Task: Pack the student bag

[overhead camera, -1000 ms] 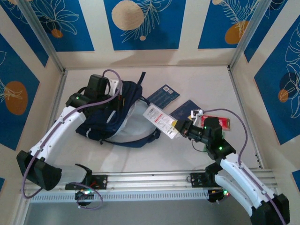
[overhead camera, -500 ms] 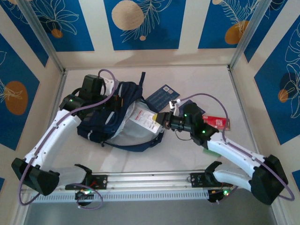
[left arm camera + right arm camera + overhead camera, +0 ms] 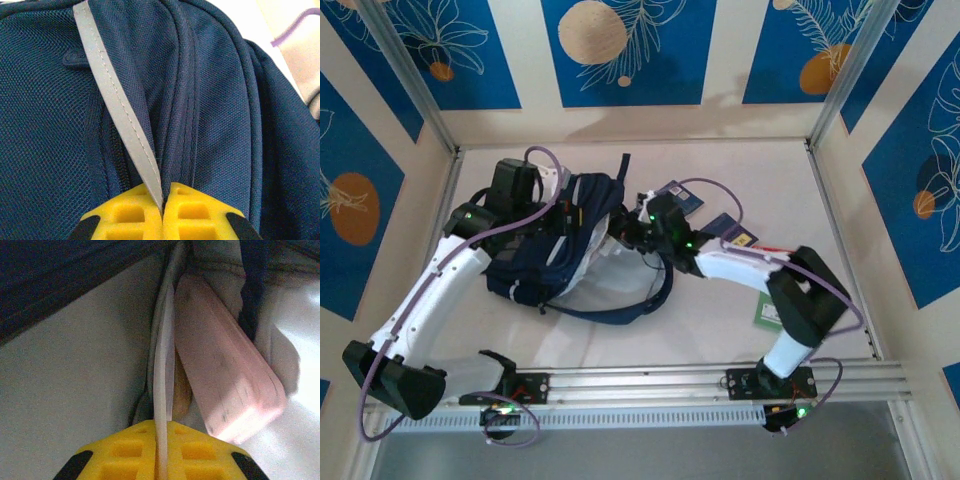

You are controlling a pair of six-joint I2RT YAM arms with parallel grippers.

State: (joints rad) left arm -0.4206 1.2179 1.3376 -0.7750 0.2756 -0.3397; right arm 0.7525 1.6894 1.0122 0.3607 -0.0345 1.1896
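Note:
The student bag (image 3: 535, 268), navy with a pale lining, lies at the table's left middle with its mouth toward the right. In the left wrist view my left gripper (image 3: 164, 201) is shut on the bag's fabric beside a grey reflective stripe (image 3: 117, 105); from above it (image 3: 563, 220) sits over the bag's navy panel. My right gripper (image 3: 623, 233) reaches into the bag's mouth. It (image 3: 161, 440) is shut on a thin white flat packet (image 3: 163, 365), seen edge on, inside the pale lining. A pinkish flat item (image 3: 225, 375) lies beside the packet.
Two dark blue booklets (image 3: 675, 193) (image 3: 728, 228) lie right of the bag, partly under my right arm. A green card (image 3: 767, 312) rests near the right arm's elbow. The bag's dark strap (image 3: 620, 305) loops toward the front. Walls enclose the table.
My right arm has swung left from the table's middle, carrying the white packet into the bag's mouth. The left gripper has kept its hold on the bag.

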